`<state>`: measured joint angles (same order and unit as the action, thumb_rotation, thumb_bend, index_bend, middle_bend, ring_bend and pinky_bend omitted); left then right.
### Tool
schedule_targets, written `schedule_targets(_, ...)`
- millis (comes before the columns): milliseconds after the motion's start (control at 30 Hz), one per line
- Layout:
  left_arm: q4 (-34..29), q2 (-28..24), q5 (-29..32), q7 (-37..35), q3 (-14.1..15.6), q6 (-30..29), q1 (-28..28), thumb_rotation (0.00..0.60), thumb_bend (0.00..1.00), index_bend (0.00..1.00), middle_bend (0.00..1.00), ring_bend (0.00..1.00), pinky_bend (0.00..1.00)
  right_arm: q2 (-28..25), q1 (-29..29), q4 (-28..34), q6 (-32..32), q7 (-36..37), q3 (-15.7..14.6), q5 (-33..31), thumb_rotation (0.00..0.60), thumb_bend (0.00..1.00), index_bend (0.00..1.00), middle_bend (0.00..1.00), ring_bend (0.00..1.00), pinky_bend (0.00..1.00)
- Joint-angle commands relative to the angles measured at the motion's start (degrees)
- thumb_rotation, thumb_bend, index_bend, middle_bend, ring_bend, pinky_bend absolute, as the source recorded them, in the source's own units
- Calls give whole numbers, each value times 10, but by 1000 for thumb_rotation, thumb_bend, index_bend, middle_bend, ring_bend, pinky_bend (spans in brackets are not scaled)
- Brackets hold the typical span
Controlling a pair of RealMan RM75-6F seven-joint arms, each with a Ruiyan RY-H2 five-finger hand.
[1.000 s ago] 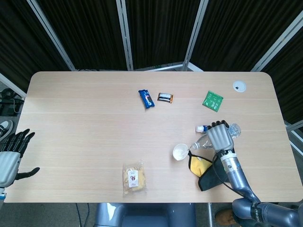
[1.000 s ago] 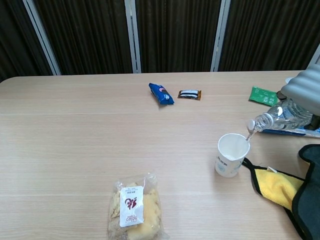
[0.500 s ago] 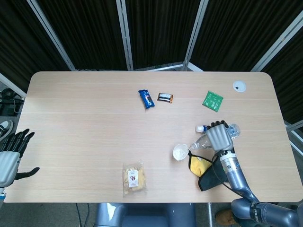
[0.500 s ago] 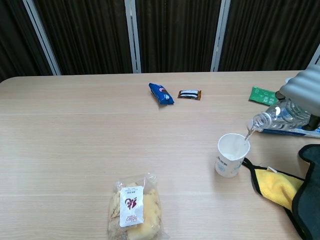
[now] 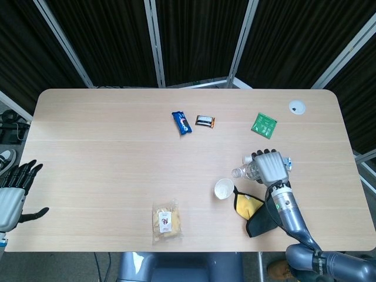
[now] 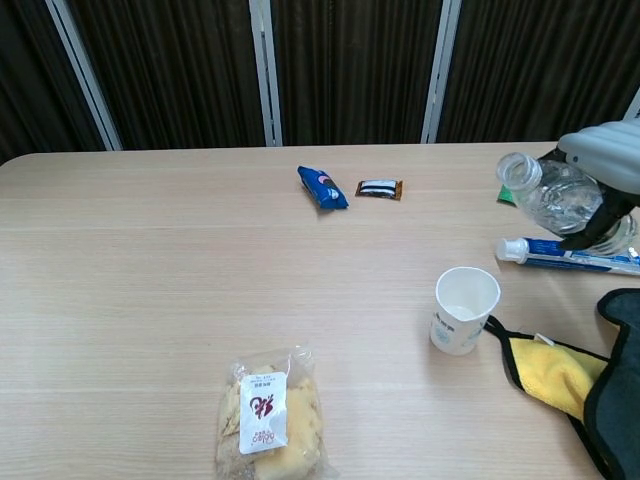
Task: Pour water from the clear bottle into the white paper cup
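The clear bottle sits tilted in the grip of the right hand, its open mouth up and to that hand's left. The white paper cup stands upright below the mouth, apart from it. A toothpaste tube lies under the hand. The left hand hovers off the table's left edge, fingers spread and holding nothing.
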<state>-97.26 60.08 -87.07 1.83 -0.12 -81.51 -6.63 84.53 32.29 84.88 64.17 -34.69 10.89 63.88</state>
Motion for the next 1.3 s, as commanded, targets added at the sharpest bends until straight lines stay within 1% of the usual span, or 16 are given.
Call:
schedule_targets(33, 0, 1, 1, 1, 0, 1, -1, 600, 46, 0, 0, 0, 0, -14, 1, 13, -19, 95, 26, 10, 600, 566, 557, 666, 601, 497)
schedule_targets(200, 2, 3, 5, 5, -2, 4, -2, 600, 45, 0, 0, 0, 0, -10, 7, 9, -36, 200, 54, 7, 600, 570, 557, 666, 601, 497)
schedule_targets(300, 3, 4, 10, 6, -3, 7, -3, 600, 44, 0, 0, 0, 0, -11, 12, 11, -65, 268, 68, -1, 600, 571, 557, 666, 601, 498)
schedule_targets(400, 4, 6, 13, 9, -4, 10, -5, 600, 43, 0, 0, 0, 0, -13, 20, 10, -103, 321, 78, -14, 600, 573, 558, 666, 601, 497)
schedule_targets(500, 6, 8, 20, 13, -6, 15, -6, 600, 46, 0, 0, 0, 0, -13, 37, -4, -163, 368, 84, -37, 600, 575, 557, 666, 601, 498)
schedule_targets(567, 8, 11, 22, 18, -6, 17, -7, 600, 45, 0, 0, 0, 0, -6, 46, -17, -187, 397, 88, -43, 600, 575, 557, 666, 601, 498)
schedule_targets(833, 12, 18, 40, 27, -10, 28, -11, 600, 46, 0, 0, 0, 0, 46, 74, -91, -220, 455, 84, -23, 600, 592, 558, 666, 601, 498)
schedule_targets(933, 15, 19, 46, 29, -12, 33, -13, 600, 45, 0, 0, 0, 0, 60, 80, -107, -220, 467, 84, -14, 600, 593, 558, 666, 600, 497)
schedule_targets(1100, 18, 22, 54, 32, -14, 38, -15, 600, 45, 0, 0, 0, 0, 93, 91, -158, -218, 495, 80, 8, 600, 594, 559, 666, 591, 497)
schedule_targets(1300, 19, 23, 61, 31, -16, 42, -17, 600, 43, 0, 0, 0, 0, 125, 98, -221, -211, 547, 72, 42, 600, 594, 558, 665, 581, 497)
